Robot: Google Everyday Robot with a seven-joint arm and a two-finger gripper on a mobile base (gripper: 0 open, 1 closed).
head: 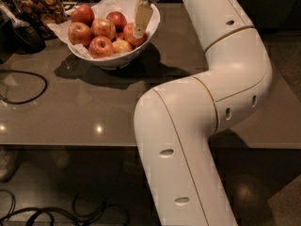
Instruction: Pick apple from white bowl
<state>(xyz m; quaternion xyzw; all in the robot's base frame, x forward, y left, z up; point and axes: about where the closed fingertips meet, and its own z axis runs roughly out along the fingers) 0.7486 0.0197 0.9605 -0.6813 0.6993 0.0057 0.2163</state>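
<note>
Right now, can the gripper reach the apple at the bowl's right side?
Probably yes: the gripper hangs inside the white bowl, right at that apple, with nothing over it.

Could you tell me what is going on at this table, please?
The robot's arm reaches over the table, with its gripper down inside the white bowl, on the bowl's right side, right at a red apple. No apple is lifted yet; the others lie beside it in the bowl.

Seven apples (100, 46), one white bowl (113, 60), one jar (40, 6), one claw (138, 32) above bowl.
</note>
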